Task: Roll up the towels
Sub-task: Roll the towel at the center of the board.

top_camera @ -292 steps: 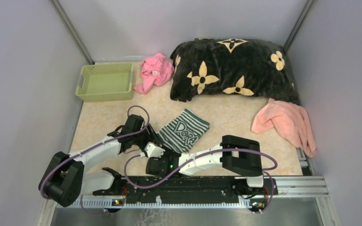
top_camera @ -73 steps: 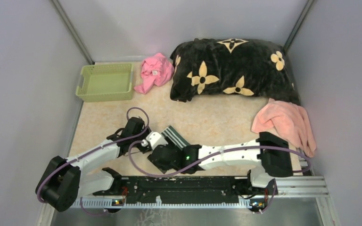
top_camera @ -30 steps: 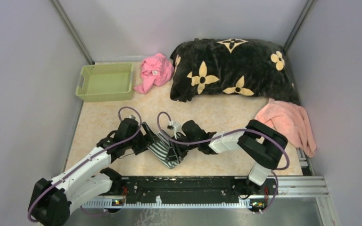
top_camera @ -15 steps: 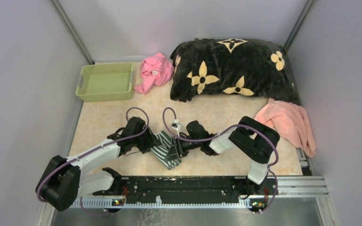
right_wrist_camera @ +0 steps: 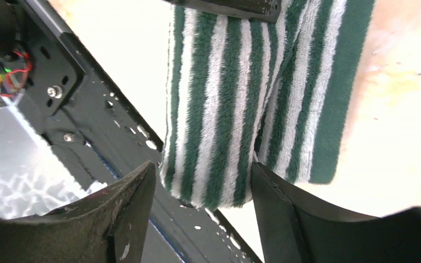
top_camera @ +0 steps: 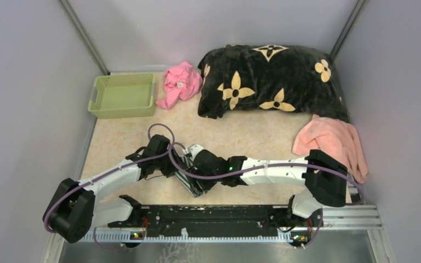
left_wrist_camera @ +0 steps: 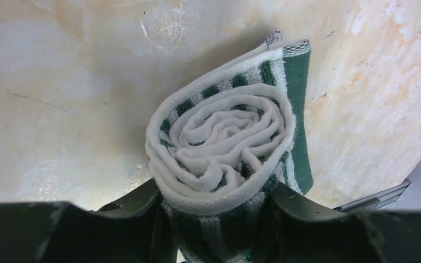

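Observation:
The dark green towel with white stripes [top_camera: 191, 181] lies rolled into a tight roll near the table's front. Its spiral end faces the left wrist view [left_wrist_camera: 225, 137]. My left gripper [left_wrist_camera: 215, 197] is shut on the roll's near end, one finger pressed on each side; in the top view it [top_camera: 171, 164] is at the roll's left. My right gripper [right_wrist_camera: 203, 175] is open and straddles the roll [right_wrist_camera: 225, 82], its right finger touching the cloth and its left finger apart from it; from above it [top_camera: 195, 164] sits over the roll. The pale salmon-pink towel [top_camera: 331, 143] lies crumpled at the right edge.
A green basket [top_camera: 100, 98] stands at the back left, with a hot-pink cloth [top_camera: 181, 81] beside it. The big black flowered pillow [top_camera: 271, 76] fills the back right. The black rail [top_camera: 219, 216] runs along the front edge, just under the roll's end.
My right arm has lifted its gripper a little, and the gripper still sits over the roll. The left gripper keeps its hold and has hardly moved.

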Action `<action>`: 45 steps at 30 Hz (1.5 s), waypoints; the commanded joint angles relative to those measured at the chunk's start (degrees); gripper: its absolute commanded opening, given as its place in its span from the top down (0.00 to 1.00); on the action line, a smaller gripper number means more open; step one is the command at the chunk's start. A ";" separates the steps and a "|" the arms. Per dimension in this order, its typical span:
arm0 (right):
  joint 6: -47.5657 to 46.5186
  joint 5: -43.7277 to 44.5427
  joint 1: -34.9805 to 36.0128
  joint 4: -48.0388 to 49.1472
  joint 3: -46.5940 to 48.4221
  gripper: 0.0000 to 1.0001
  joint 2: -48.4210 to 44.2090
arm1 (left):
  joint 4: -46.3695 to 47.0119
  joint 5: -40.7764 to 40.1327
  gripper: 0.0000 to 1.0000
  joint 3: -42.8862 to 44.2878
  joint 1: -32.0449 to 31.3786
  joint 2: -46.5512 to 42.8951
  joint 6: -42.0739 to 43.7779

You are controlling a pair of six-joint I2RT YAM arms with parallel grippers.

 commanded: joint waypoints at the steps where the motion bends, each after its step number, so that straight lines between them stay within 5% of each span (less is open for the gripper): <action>1: -5.24 21.69 7.25 -16.35 9.23 0.36 -1.41 | -6.29 -6.14 0.60 -1.06 0.18 1.98 3.06; 9: -7.09 35.92 15.42 -21.68 20.03 0.34 11.42 | -6.20 -5.76 0.59 -0.65 0.14 1.91 2.93; 18: -3.83 36.76 17.84 -24.96 20.63 0.44 21.66 | -5.64 -5.65 0.51 -0.16 0.08 2.37 2.78; 26: -0.70 23.92 15.40 -14.24 9.83 0.70 17.73 | -6.34 -3.58 0.25 2.77 0.16 -1.39 2.67; 35: 4.89 -2.21 4.96 7.21 -3.80 0.74 10.25 | -11.18 -2.56 0.08 2.74 0.29 -16.16 -0.08; 45: 13.53 -16.42 -1.67 21.67 -11.90 0.75 11.83 | -5.05 9.80 0.05 -8.00 0.22 -25.66 -5.47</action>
